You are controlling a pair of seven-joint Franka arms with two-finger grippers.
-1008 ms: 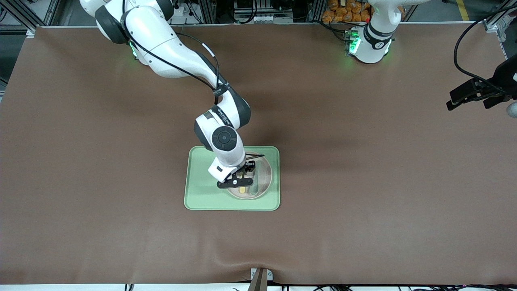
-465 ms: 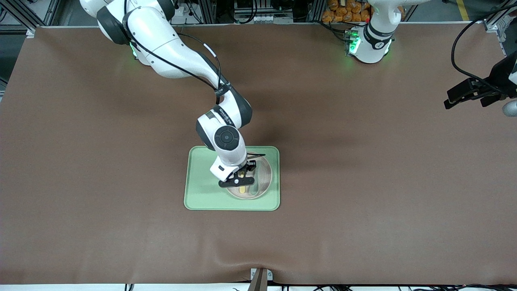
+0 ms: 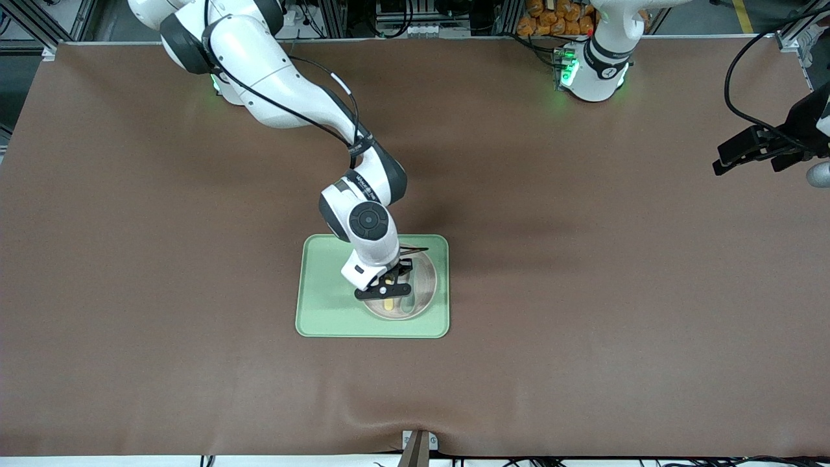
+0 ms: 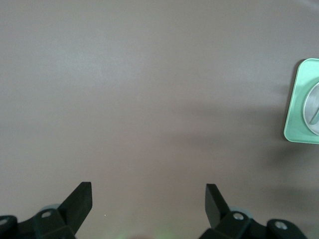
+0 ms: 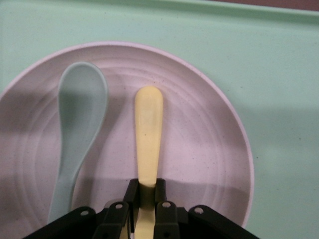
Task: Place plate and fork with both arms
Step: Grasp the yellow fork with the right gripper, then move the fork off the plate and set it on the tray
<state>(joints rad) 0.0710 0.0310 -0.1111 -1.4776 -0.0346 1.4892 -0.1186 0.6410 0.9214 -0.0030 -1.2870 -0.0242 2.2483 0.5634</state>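
The fork (image 5: pixel 149 134) lies in the plate (image 5: pixel 209 149), beside a green spoon (image 5: pixel 79 124), and the plate sits on the green tray (image 3: pixel 324 292) near the middle of the table (image 3: pixel 583 292), at the tray's end toward the left arm. The right gripper (image 5: pixel 145 196) is low over the plate and its jaws are closed on the fork's handle. The left gripper (image 4: pixel 148 201) waits high over the bare table at the left arm's end, with its jaws wide open and nothing between them.
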